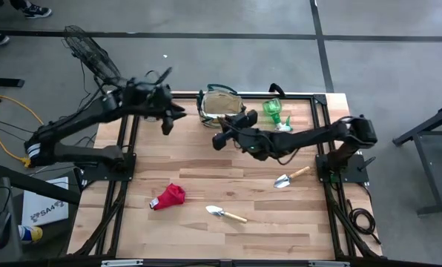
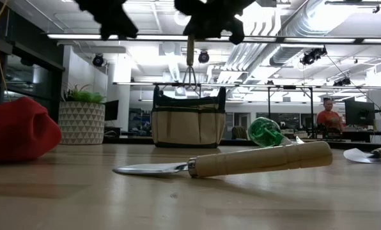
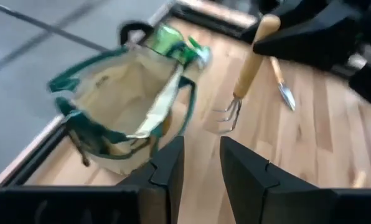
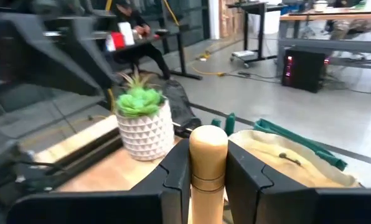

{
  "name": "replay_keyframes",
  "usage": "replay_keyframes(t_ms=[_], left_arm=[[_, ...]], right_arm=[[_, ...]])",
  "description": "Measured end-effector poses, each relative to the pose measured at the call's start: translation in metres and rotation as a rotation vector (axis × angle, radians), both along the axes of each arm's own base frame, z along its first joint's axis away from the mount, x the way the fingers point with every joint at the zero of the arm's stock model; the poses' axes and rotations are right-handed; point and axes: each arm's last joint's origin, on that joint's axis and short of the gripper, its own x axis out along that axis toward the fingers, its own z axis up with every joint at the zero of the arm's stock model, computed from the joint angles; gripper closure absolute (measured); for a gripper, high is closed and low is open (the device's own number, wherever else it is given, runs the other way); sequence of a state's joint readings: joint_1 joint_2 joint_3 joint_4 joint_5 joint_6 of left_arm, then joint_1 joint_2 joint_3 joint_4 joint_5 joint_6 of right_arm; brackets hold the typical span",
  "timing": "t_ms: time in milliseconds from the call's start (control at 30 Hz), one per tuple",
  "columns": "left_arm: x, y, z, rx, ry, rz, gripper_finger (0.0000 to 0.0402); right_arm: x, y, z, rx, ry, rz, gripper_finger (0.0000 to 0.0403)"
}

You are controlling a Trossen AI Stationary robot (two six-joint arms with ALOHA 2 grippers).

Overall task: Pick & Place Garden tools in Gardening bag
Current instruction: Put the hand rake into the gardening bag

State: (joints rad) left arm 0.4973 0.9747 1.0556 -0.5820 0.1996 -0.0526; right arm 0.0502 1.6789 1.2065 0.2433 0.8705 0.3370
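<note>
The beige gardening bag (image 1: 219, 104) with green trim stands open at the table's far edge; it also shows in the low view (image 2: 187, 122). My right gripper (image 1: 222, 139) is shut on a small hand rake (image 3: 243, 81) with a pale wooden handle, just on the near side of the bag. My left gripper (image 3: 201, 163) is open and empty, to the left of the bag. Two trowels (image 1: 288, 178) (image 1: 225, 213), the red cloth (image 1: 169, 197) and the green plastic piece (image 1: 273, 111) lie on the table. My right gripper pinches the rake's wooden handle close to its rounded free end (image 4: 208, 163) between its two fingers. The fingers come about level from the table's right and lie across the handle. The rake hangs nearly upright, its tines (image 2: 189, 78) down, clear of the table.
A green plant in a white pot (image 2: 82, 120) stands at the far side, left of the bag. A black metal frame (image 1: 128, 141) runs along the table's sides. A person (image 2: 331, 115) sits in the room beyond.
</note>
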Motion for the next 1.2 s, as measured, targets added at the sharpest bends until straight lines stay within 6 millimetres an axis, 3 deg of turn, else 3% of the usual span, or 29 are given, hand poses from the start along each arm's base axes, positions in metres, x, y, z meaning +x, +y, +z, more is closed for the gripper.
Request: replay_keyframes(t_ms=[233, 500, 933, 1200], left_arm=[[-0.041, -0.021, -0.044, -0.029, -0.243, 0.094, 0.03], [-0.064, -0.034, -0.086, -0.126, -0.383, 0.138, 0.03], [-0.069, -0.036, -0.092, -0.13, -0.396, 0.161, 0.03], [-0.069, -0.036, -0.092, -0.132, -0.397, 0.162, 0.03]], right_arm=[[0.009, -0.022, -0.003, 0.014, 0.006, -0.078, 0.0344], [0.007, -0.048, -0.004, 0.037, -0.008, -0.133, 0.0344], [0.018, -0.067, -0.028, 0.113, -0.022, -0.117, 0.0344], [0.017, -0.077, -0.026, 0.107, -0.051, -0.135, 0.0344]])
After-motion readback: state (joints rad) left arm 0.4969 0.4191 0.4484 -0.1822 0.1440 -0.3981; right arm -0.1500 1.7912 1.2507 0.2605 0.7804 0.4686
